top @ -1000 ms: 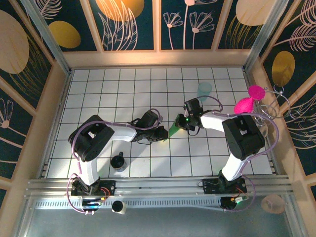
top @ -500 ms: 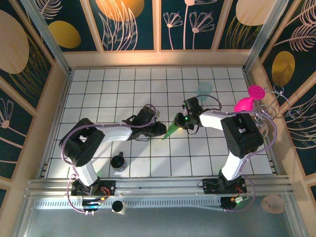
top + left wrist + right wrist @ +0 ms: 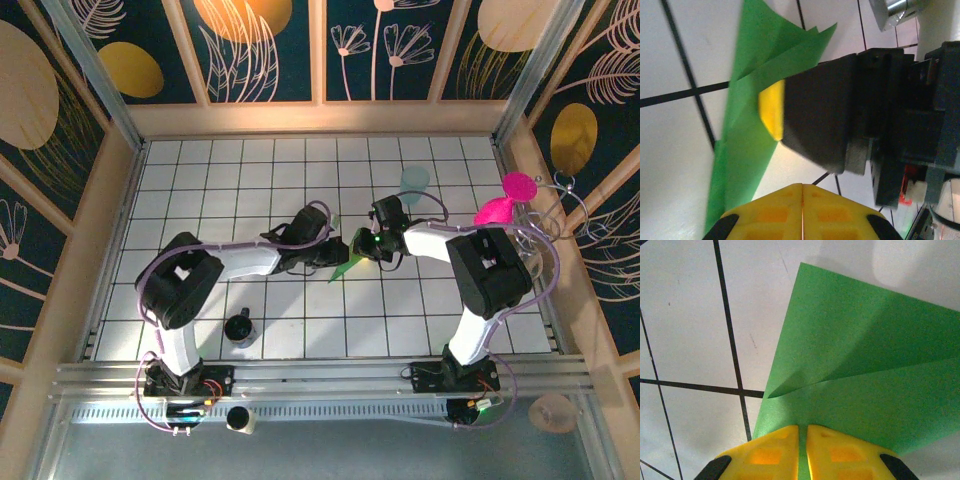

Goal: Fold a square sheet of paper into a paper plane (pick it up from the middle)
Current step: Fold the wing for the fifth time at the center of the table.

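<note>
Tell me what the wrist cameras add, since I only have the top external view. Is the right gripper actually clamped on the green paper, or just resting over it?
Observer: Not clamped. In the right wrist view the right gripper is slightly open over the edge of the green paper, and green shows in the slit between its yellow pads.
Operator: And the left gripper?
Observer: The left gripper is shut, pads pressed together with no green between them. The paper's narrow end runs down beside it.
Operator: Is the paper one flat layer?
Observer: No. The right wrist view shows a crease running across it.

teal cup (image 3: 413, 183) behind, dark cup (image 3: 240, 327) near
</note>
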Available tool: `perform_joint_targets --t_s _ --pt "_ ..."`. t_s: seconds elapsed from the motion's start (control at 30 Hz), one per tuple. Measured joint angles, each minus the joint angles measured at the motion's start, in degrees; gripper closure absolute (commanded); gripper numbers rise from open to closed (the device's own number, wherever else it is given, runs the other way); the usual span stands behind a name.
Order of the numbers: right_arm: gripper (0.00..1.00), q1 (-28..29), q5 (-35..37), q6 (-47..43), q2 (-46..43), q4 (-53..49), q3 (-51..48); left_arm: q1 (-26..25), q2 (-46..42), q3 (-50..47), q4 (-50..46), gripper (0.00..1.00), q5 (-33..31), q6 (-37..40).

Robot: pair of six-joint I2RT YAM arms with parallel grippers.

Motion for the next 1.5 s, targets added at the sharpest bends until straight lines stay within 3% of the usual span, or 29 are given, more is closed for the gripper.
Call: perform_joint_targets --t_s 0.73,1.5 --pt "0.86 -0.11 -0.07 -0.85 0.13 -0.02 0.0 -0.55 6.62 2.78 -3.65 0.97 -0.94 1.42" --pt "0.87 -0.39 -1.33 -1.68 1.51 -1.07 1.51 -0.48 4.07 -1.03 -4.63 0.99 -0.68 3.32"
